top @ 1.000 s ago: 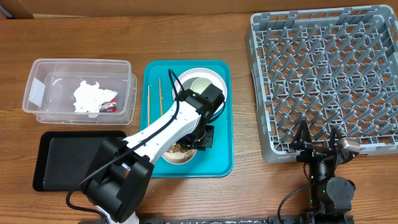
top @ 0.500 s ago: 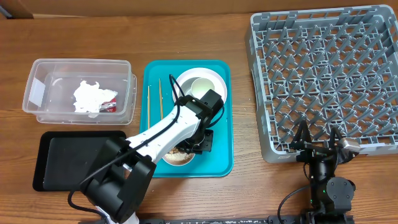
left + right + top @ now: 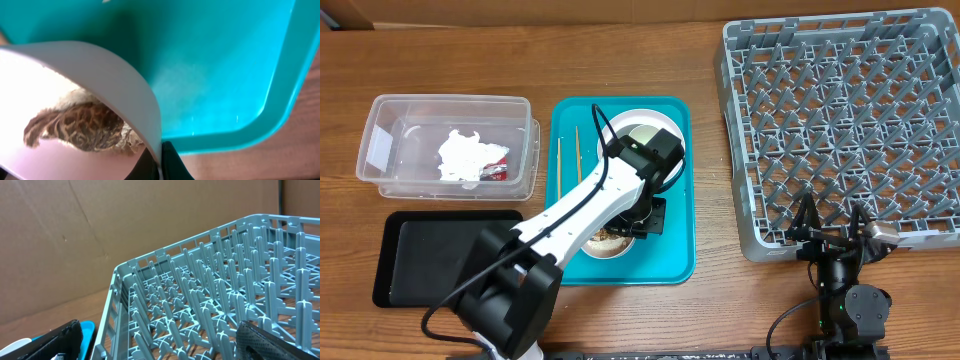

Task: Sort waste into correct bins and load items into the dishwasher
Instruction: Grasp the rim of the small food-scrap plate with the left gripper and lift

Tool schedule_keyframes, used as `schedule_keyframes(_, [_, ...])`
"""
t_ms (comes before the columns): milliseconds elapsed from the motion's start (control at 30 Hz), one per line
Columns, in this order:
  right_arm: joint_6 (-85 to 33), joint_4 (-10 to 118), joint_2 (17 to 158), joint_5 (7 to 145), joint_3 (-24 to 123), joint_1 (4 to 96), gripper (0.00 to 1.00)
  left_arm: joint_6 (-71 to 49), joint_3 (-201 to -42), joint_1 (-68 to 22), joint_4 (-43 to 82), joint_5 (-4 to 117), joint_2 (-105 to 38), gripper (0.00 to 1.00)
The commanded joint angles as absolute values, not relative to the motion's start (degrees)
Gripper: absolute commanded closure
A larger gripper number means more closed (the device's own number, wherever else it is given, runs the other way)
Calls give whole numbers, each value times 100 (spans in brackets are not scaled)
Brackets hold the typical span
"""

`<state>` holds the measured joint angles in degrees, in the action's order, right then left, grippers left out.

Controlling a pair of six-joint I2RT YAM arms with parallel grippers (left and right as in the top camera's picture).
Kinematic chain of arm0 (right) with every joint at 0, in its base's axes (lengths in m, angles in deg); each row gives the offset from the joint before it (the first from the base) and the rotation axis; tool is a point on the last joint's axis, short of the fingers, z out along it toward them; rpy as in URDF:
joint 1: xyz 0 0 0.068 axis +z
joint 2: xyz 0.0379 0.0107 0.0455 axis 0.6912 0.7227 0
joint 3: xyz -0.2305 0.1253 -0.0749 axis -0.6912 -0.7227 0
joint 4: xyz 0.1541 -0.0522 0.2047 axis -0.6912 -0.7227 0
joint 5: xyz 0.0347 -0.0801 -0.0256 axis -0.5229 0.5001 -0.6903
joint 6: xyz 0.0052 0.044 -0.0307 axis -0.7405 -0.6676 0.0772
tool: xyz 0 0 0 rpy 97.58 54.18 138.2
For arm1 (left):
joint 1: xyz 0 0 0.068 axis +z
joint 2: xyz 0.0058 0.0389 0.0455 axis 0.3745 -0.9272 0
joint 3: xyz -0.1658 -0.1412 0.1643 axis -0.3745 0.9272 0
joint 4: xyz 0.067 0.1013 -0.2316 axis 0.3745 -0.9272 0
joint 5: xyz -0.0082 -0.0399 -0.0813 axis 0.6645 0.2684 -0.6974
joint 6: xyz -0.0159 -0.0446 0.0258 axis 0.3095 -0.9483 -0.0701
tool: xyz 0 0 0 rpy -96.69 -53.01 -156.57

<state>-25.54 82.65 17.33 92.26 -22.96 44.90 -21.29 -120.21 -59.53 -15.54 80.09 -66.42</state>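
While napkin (image 3: 463, 155) and red wrapper (image 3: 498, 169) lie in the clear tub (image 3: 450, 100), the dish rack (image 3: 840, 130) stands bare; left end effector (image 3: 159, 165) pinches the bowl (image 3: 100, 75) (teal tray's (image 3: 675, 250) near edge), right end effector (image 3: 831, 218) gapes.

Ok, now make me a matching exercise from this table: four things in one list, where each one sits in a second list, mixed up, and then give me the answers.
Things:
1. napkin
2. chopsticks
3. bowl with the food scrap
4. dish rack

Places:
A. far right of the table
B. lying on the teal tray, along its left side
C. inside the clear tub
D. rim pinched by the left gripper

Pairs: 1-C, 2-B, 3-D, 4-A
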Motion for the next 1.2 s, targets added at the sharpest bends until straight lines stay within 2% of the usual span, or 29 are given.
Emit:
schedule_keyframes(0, [-2516,8295,1667,9282,-2355,4472,0,-2252,-12266,-5973,-1735,7990,-5942,96])
schedule_keyframes(200, [-2516,8295,1667,9282,-2353,4472,0,-2529,-12266,-5844,-2275,7979,-4786,96])
schedule_keyframes(533, [-2516,8295,1667,9282,-2353,4472,0,-2297,-12266,-4653,-3138,7493,-3737,96])
schedule_keyframes(900, [-2516,8295,1667,9282,-2355,4472,0,-1183,-12198,-2590,-3265,6593,-3649,96])
schedule_keyframes(1167, [-2516,8295,1667,9285,-2353,4472,0,-298,-11634,-553,-2869,5489,-3649,96])
